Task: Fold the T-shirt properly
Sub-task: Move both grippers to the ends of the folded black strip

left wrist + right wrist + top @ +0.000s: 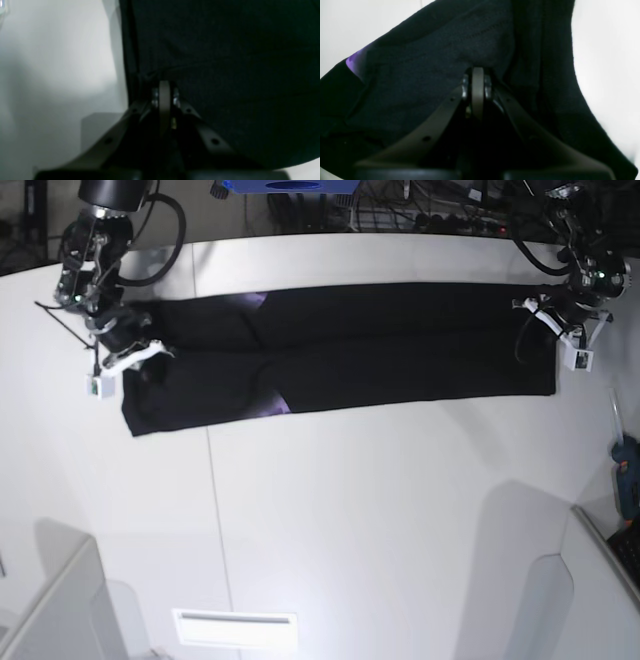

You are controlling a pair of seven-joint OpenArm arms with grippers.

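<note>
The black T-shirt (380,350) lies as a long, narrow folded band across the far half of the white table (380,510). Slivers of purple print (278,405) show at its folds. In the base view my left gripper (558,330) is at the band's right end and my right gripper (135,355) at its left end. The left wrist view shows the left gripper (164,83) shut, with the edge of the black T-shirt (225,62) at its tips. My right gripper (478,71) is likewise shut on the T-shirt (432,70), beside a purple patch (357,60).
A blue box (285,185) and cables lie beyond the table's far edge. A blue tool (625,475) rests at the right edge. A white rectangular plate (235,628) sits near the front edge. Grey panels stand at both front corners.
</note>
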